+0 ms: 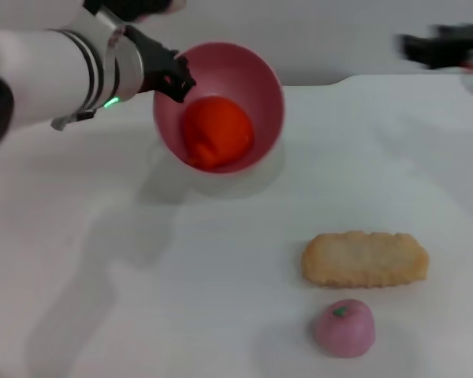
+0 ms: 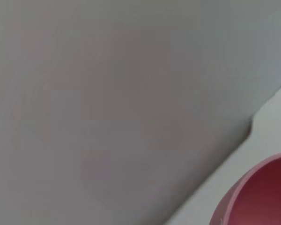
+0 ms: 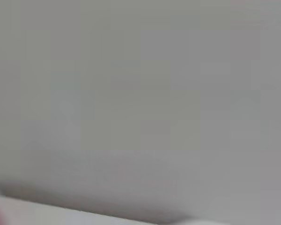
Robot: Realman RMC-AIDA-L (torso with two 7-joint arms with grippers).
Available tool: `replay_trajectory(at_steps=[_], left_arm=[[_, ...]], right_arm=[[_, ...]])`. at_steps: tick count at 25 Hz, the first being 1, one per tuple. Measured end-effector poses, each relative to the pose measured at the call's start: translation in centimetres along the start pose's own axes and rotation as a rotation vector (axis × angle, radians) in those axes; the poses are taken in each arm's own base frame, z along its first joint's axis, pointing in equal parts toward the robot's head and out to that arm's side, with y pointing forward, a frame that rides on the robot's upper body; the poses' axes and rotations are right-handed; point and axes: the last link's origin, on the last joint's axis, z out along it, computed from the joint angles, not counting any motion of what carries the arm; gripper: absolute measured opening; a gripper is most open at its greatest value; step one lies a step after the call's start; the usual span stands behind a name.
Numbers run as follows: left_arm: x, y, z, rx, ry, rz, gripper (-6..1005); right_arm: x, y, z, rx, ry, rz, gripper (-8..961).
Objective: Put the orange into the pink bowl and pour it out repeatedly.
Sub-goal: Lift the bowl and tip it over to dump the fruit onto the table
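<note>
The pink bowl (image 1: 252, 94) is lifted off the table and tipped steeply toward the front, its mouth facing the head camera. The orange (image 1: 215, 132) lies inside it against the lower wall. My left gripper (image 1: 173, 76) is shut on the bowl's rim at its upper left, the arm reaching in from the left. A slice of the pink bowl (image 2: 260, 197) fills a corner of the left wrist view. My right gripper (image 1: 445, 46) hovers at the far right above the table's back edge, blurred.
A beige crinkle-edged biscuit (image 1: 365, 258) lies at the front right of the white table (image 1: 142, 299). A small pink apple (image 1: 344, 327) with a green stem sits just in front of it. The table's back edge (image 2: 267, 112) meets a grey wall.
</note>
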Motion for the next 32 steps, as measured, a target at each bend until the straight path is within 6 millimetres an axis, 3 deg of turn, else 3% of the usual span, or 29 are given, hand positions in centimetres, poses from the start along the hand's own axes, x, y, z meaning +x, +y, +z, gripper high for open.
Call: replay_trajectory(at_steps=[4, 6, 7, 9, 11, 12, 14, 21, 25, 32], left_arm=[[0.0, 2.5, -0.1, 0.082, 0.092, 0.279, 45], [0.0, 2.5, -0.1, 0.082, 0.092, 0.279, 45], [0.3, 4.4, -0.4, 0.136, 0.175, 0.437, 45], [0.3, 5.5, -0.6, 0.163, 0.231, 0.525, 45], [0.3, 5.7, -0.6, 0.168, 0.242, 0.55, 45], [-0.1, 6.3, -0.4, 0.196, 0.242, 0.652, 45], [-0.2, 6.4, -0.4, 0.206, 0.242, 0.68, 45], [-1.6, 8.8, -1.3, 0.336, 0.248, 1.04, 44], [-1.2, 9.7, -2.2, 0.436, 0.287, 1.125, 44], [-1.8, 9.6, -2.1, 0.557, 0.215, 1.233, 44]], right_arm=[[2.4, -4.8, -1.2, 0.116, 0.047, 0.113, 509], [3.7, -6.4, -1.5, 0.154, 0.071, 0.153, 509], [4.1, -6.9, -1.6, 0.166, 0.081, 0.166, 509], [5.4, -8.0, -1.6, 0.188, 0.113, 0.193, 509], [5.8, -8.2, -1.5, 0.191, 0.123, 0.196, 509], [6.0, -8.3, -1.4, 0.192, 0.131, 0.195, 509], [6.2, -8.3, -1.3, 0.19, 0.138, 0.191, 509], [6.3, -8.2, -1.0, 0.184, 0.147, 0.183, 509], [6.2, -8.2, -0.8, 0.181, 0.152, 0.181, 510], [5.7, -7.7, -0.5, 0.165, 0.151, 0.165, 510]])
